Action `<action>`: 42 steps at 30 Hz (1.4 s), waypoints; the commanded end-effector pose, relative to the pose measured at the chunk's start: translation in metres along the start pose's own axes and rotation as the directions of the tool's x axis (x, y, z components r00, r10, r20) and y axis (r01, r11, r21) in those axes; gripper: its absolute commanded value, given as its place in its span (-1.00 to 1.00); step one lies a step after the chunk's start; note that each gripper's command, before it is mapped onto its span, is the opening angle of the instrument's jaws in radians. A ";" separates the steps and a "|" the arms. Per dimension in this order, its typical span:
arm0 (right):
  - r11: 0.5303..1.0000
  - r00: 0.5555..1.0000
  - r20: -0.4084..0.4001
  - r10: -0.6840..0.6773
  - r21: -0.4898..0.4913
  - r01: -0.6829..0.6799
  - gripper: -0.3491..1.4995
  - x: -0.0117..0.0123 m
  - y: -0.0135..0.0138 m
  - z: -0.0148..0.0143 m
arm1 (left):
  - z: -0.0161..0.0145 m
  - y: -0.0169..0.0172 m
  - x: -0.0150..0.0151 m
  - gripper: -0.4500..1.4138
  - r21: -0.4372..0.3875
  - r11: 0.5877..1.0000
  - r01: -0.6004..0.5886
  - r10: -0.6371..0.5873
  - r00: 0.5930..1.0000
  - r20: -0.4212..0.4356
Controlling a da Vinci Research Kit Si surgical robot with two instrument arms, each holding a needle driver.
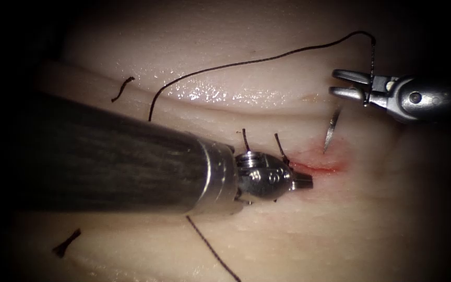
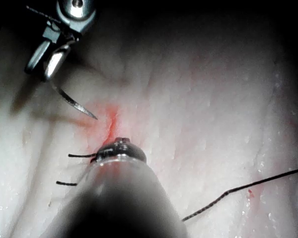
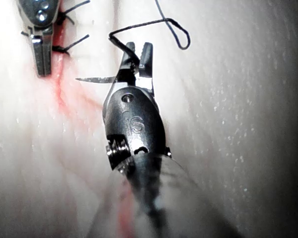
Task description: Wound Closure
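My right tool (image 1: 334, 82) hovers at the upper right over the tissue (image 1: 267, 42), shut on the curved needle (image 1: 332, 128) near its tail end. The needle is out of the tissue; its tip points down at the red-stained stretch of the cut (image 1: 319, 166). Dark thread (image 1: 257, 61) arcs from the needle's tail away to the left. My left tool (image 1: 309, 183) comes in from the left, jaws shut on nothing, its tip resting at the cut's red end. The right wrist view shows the needle (image 3: 97, 79) crossing the right tool's jaws (image 3: 139, 47), and the left tool (image 3: 42, 69) shut.
Two short stitch tails (image 1: 245, 138) (image 1: 280, 146) stand up beside the left tool's wrist. Loose cut ends of thread lie at the upper left (image 1: 122, 87) and lower left (image 1: 66, 243). Another strand (image 1: 212, 250) runs down from under the left shaft.
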 end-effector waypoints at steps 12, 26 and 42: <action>0.995 0.995 0.002 -0.098 -0.010 0.098 -1.00 -0.0009 -0.0016 0.0021 | 0.0015 0.0015 -0.0016 -1.00 -0.020 1.000 0.022 -0.022 1.000 -0.005; 0.980 0.979 0.062 -0.196 0.027 0.195 -1.00 -0.0023 -0.0040 0.0024 | 0.0010 0.0022 -0.0020 -1.00 -0.026 0.999 0.027 -0.027 1.000 -0.005; 0.970 0.967 0.074 -0.243 0.019 0.242 -1.00 -0.0028 -0.0042 0.0027 | 0.0006 0.0023 -0.0021 -1.00 -0.030 0.999 0.032 -0.032 0.999 -0.006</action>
